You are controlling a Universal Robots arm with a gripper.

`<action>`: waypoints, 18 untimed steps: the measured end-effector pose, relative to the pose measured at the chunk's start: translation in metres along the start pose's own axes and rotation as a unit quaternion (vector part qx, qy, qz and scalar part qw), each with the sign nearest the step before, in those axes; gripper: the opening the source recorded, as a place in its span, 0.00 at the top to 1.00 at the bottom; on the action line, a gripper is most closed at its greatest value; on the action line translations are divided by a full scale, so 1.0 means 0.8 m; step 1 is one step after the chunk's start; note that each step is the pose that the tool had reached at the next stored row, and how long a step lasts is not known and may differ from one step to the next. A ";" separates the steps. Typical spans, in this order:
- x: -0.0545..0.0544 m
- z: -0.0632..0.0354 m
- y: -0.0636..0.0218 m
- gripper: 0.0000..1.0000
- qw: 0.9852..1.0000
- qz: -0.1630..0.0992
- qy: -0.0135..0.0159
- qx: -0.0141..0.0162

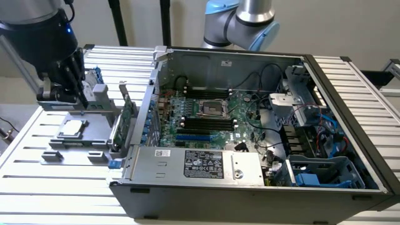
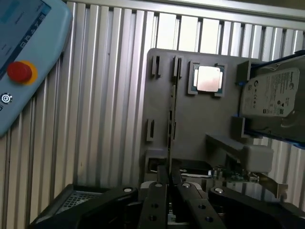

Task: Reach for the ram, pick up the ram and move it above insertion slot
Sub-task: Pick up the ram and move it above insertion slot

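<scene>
**Order:** the exterior view's left to right. Ref. landmark: grey fixture plate [image 1: 72, 152] on the slatted table [image 1: 37, 187].

**1. Beside the plate**
- Teach pendant [image 2: 24, 47], apart from the plate.

**2. On and above the plate**
- The ram [image 2: 170, 119] hangs in the gripper's fingers, above the plate. It is seen edge-on as a thin dark line and is already lifted.
- The gripper [image 2: 169, 188] is well above the plate, in line w/ the ram and right at it.
- Grip state: it clamps the stick. Position along the stick's length is not determinable.
- CPU [image 2: 208, 78] lies flat on the plate, near the ram but apart from it.
- Hard drive [image 2: 271, 95] sits in a holder at the plate's edge, well apart from the ram.

**3. Plate's edge toward the case**
- Wider green expansion card [image 1: 128, 112], upright.

**4. Beyond the plate**
- Open PC case [image 1: 250, 197], w/ black memory slots [image 1: 206, 123] on the board inside.

**Risks (judgement):**
- a. An off-centre hold could let the stick pivot or slip on the carry.
- b. The route from plate to case crosses the expansion card and the case wall. A low carry could clip either.
- c. A stick carried tilted would line up poorly above the slot.
</scene>
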State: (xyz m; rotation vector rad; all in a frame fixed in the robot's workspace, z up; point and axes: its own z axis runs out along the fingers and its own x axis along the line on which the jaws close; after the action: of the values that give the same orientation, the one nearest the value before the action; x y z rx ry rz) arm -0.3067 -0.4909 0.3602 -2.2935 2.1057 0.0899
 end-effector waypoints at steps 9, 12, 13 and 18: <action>0.003 -0.022 -0.047 0.86 1.000 -0.001 -0.012 0.001; 0.004 -0.026 -0.064 0.86 1.000 -0.001 -0.015 0.001; 0.004 -0.027 -0.070 0.86 1.000 -0.001 -0.015 0.001; 0.007 -0.033 -0.098 0.86 1.000 -0.002 -0.019 0.002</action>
State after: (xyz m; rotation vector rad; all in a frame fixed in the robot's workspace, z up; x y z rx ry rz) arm -0.2272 -0.4909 0.3849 -2.2749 2.0826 0.1289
